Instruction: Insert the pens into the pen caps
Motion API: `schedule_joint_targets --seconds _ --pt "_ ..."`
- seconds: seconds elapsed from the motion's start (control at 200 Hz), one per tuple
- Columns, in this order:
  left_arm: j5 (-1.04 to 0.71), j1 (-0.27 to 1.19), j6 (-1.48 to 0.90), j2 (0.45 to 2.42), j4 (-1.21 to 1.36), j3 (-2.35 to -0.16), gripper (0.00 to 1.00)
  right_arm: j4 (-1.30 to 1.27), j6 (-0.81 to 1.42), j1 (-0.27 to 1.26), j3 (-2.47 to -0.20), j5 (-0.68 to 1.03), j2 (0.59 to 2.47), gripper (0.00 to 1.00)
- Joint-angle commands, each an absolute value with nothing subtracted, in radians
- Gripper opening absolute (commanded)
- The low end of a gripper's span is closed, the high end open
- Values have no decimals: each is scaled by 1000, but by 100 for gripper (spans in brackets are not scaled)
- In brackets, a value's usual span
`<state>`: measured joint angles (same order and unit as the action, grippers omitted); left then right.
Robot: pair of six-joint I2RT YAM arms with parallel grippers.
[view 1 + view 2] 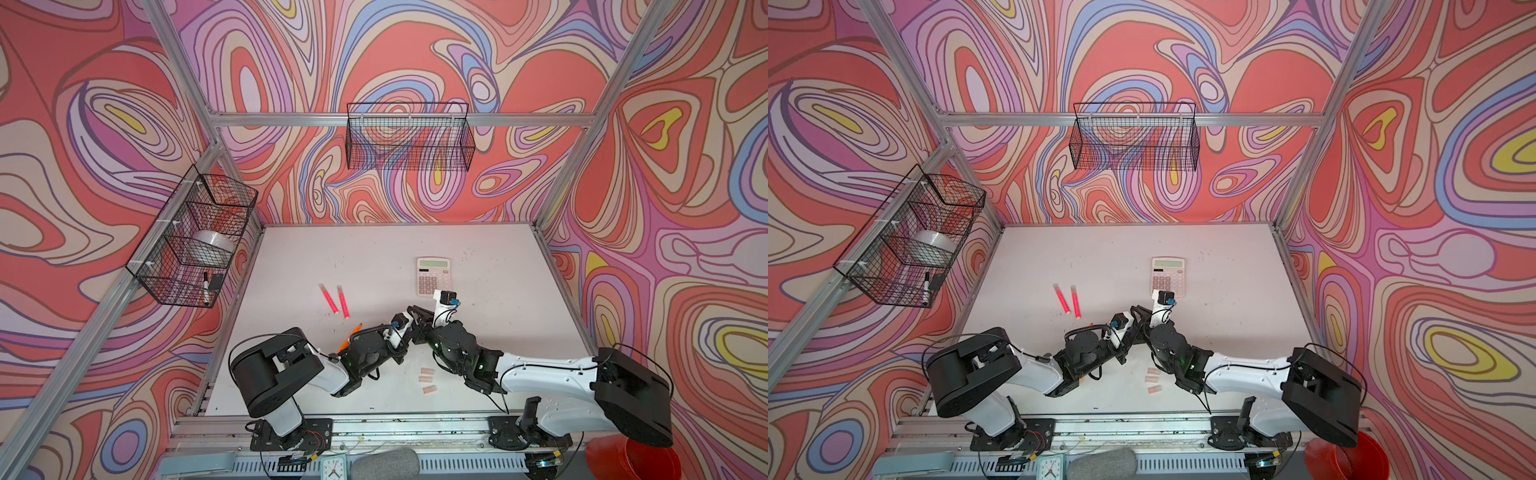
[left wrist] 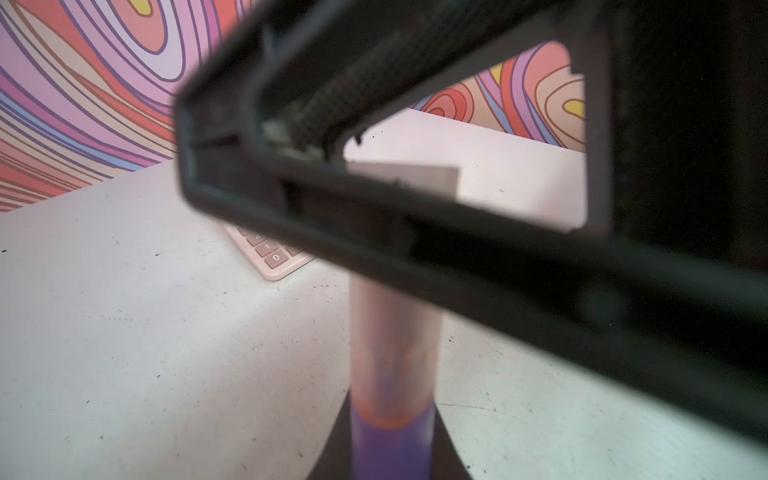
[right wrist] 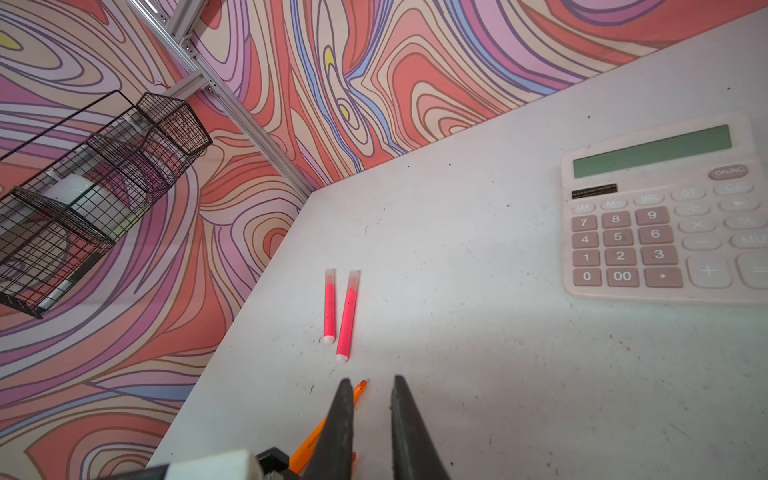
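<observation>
My left gripper (image 2: pixel 390 405) (image 1: pixel 409 328) is shut on a purple pen (image 2: pixel 390 449). The pen's tip sits inside a pale pink pen cap (image 2: pixel 395 340). The cap's far end runs behind a finger (image 2: pixel 457 249) of my right gripper (image 3: pixel 371 380) (image 1: pixel 417 312), whose fingers stand a cap's width apart; the cap does not show between their tips. Two pink pens (image 1: pixel 328 300) (image 1: pixel 343 302) (image 3: pixel 329 309) lie capped mid-table. An orange pen (image 1: pixel 349 337) (image 3: pixel 316 436) lies partly under my left arm. Three loose pen caps (image 1: pixel 427 370) (image 1: pixel 424 379) (image 1: pixel 429 389) lie near the front.
A pink calculator (image 1: pixel 433 276) (image 3: pixel 665 208) lies just beyond the grippers. Wire baskets hang on the left wall (image 1: pixel 195 237) and the back wall (image 1: pixel 409 137). A red bucket (image 1: pixel 636 461) stands off the table's front right corner.
</observation>
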<state>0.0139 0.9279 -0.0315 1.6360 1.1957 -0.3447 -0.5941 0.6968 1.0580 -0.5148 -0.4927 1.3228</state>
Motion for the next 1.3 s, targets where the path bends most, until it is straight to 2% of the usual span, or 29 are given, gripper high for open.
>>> schedule_joint_targets --seconds 0.0,0.24,0.421,0.621,0.986,1.192,1.297 --pt "118 896 -50 1603 1371 -470 0 -418 710 1151 -500 -348 1346 0" --pt "108 897 -80 1650 1371 -541 0 -310 702 1169 -551 -396 1365 0" --pt "158 888 -71 1545 1370 -482 0 -305 711 1169 -529 -401 1363 0" --pt "72 807 -143 1424 1371 -418 0 -357 717 1169 -466 -408 1317 0" --pt "54 768 -145 1314 1369 -366 0 -448 695 1169 -443 -359 1348 0" --pt "-36 756 -165 1402 1370 -387 0 -375 642 1169 -471 -378 1306 0" --pt "-27 756 -188 1455 1369 -398 0 -338 632 1169 -482 -399 1296 0"
